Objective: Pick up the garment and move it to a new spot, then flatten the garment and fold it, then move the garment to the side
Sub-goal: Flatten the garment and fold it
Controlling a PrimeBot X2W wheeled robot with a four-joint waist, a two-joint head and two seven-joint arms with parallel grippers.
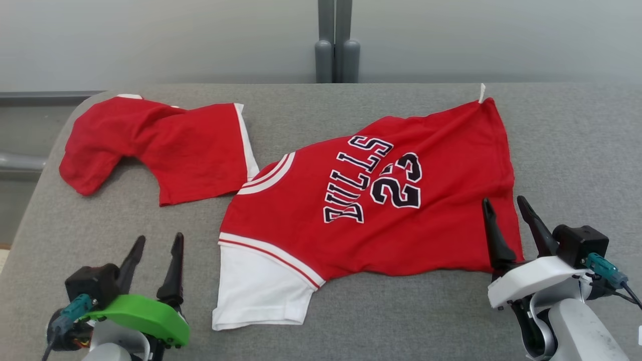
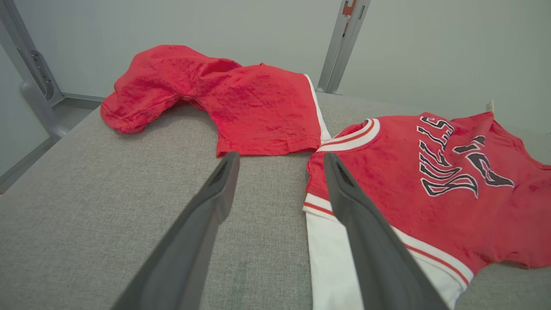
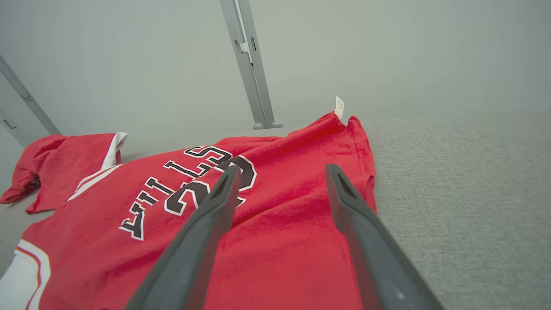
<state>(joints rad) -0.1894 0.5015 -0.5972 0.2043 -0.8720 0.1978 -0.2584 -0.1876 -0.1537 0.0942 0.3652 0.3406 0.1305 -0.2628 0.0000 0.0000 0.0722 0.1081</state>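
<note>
red jersey (image 1: 301, 215) lies between the jaws; left jaws wide, beside its sleeve; right jaws wide, over its hem

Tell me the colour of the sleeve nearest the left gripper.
The sleeve is white, with a thin red stripe at its seam; clearest in head view.

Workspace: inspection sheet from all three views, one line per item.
Surface: grey fabric table, flat.
Job's things: red BULLS jersey spread print-up, rumpled, white sleeve toward the robot.
Clutter: crumpled red cloth with a white edge stripe, far left beside the collar; cannot tell if separate.
Grippers: left gripper open over bare table; right gripper open above the jersey's edge; neither holds anything.
Cables: teal-plugged cable at each wrist, clear of the cloth.
Surroundings: pale wall, grey post behind the table.
</note>
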